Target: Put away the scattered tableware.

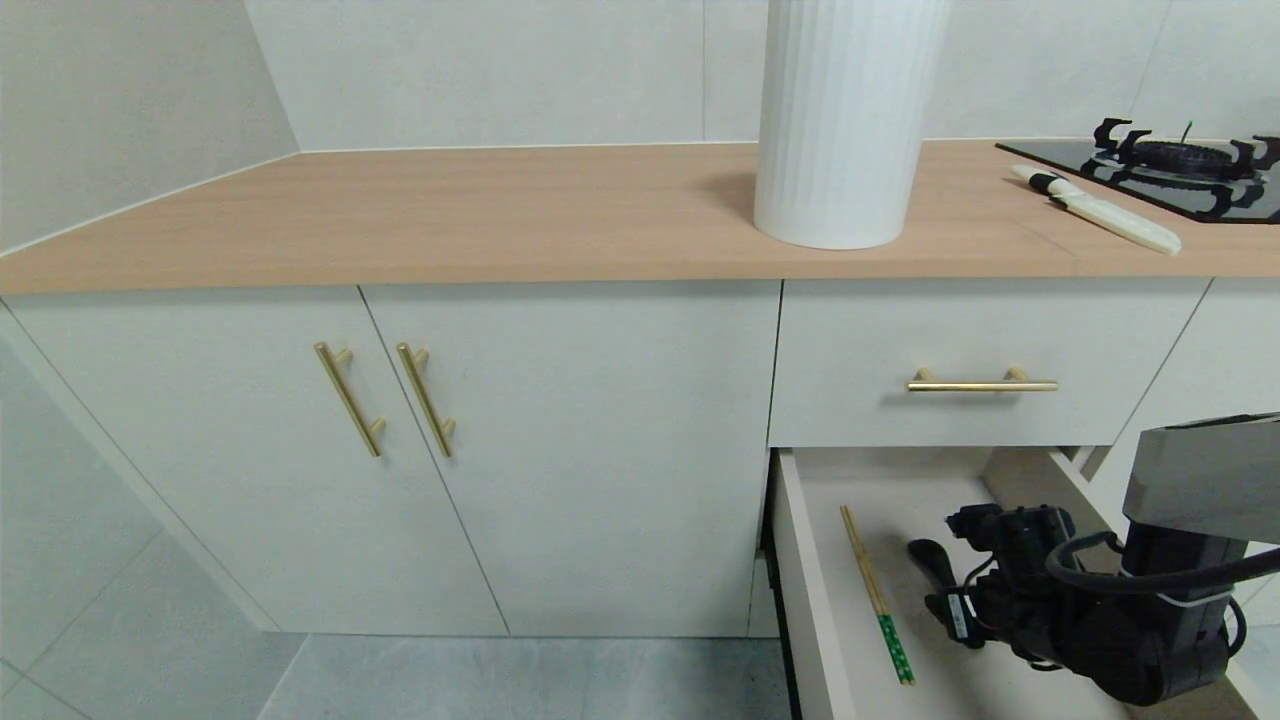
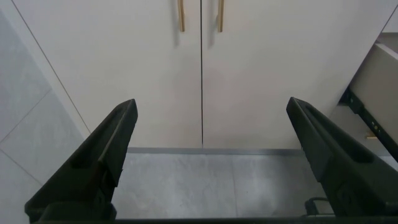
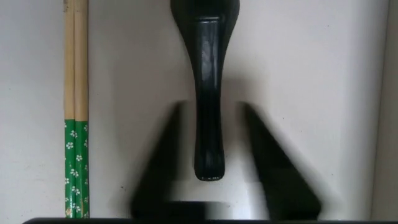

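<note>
Green-tipped chopsticks (image 1: 877, 607) and black spoon (image 1: 932, 565) lie side by side in open drawer (image 1: 803, 580)

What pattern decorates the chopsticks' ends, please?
The chopsticks have green, white-flowered ends, clearest in the right wrist view.

The right arm (image 1: 1150, 640) is a chain of matte black, rounded joint housings, topped by a grey, flat-sided box link (image 1: 1200, 480). Below that grey link, thick black cables (image 1: 1160, 580) loop across the housings, and a small white label (image 1: 957, 618) sits on the black wrist. The right hand (image 3: 211, 124) has two dark, wedge-shaped fingers (image 3: 158, 180). The left hand (image 2: 211, 109) carries two matte charcoal fingers (image 2: 106, 162), broad at the base and tapering to blunt tips.
</note>
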`<state>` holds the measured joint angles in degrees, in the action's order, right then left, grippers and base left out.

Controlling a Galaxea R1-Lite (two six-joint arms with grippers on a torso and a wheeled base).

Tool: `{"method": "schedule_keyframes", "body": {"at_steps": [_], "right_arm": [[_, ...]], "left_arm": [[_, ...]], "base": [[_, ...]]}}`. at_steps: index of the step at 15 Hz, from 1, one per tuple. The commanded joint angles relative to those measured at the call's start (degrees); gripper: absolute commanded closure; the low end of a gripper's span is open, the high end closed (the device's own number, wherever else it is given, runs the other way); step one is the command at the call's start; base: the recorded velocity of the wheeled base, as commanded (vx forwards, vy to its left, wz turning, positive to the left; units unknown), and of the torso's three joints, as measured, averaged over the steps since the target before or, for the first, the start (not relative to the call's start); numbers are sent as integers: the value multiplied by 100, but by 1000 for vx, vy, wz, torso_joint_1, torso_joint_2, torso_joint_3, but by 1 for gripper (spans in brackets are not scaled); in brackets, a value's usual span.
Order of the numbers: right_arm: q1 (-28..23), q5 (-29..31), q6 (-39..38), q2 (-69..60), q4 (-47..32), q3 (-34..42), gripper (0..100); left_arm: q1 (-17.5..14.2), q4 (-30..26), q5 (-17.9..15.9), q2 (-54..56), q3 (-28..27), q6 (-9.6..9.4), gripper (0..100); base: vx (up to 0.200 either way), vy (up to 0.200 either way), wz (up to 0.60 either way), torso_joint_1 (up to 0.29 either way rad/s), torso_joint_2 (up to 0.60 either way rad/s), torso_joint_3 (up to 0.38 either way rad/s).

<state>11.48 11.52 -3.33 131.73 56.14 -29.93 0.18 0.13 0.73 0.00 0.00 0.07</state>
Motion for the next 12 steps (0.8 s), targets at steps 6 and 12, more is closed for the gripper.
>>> {"method": "schedule_keyframes", "body": {"at_steps": [6, 12], "right_arm": [[3, 43, -1, -262, -6, 66, 0], [3, -71, -19, -2310, -1342, 224, 0]], "left_arm": [[-1, 4, -3, -9, 0, 1, 0], [-1, 4, -3, -9, 0, 1, 0]], "base": [[0, 0, 0, 0, 0, 0], [0, 0, 0, 0, 0, 0]]}}
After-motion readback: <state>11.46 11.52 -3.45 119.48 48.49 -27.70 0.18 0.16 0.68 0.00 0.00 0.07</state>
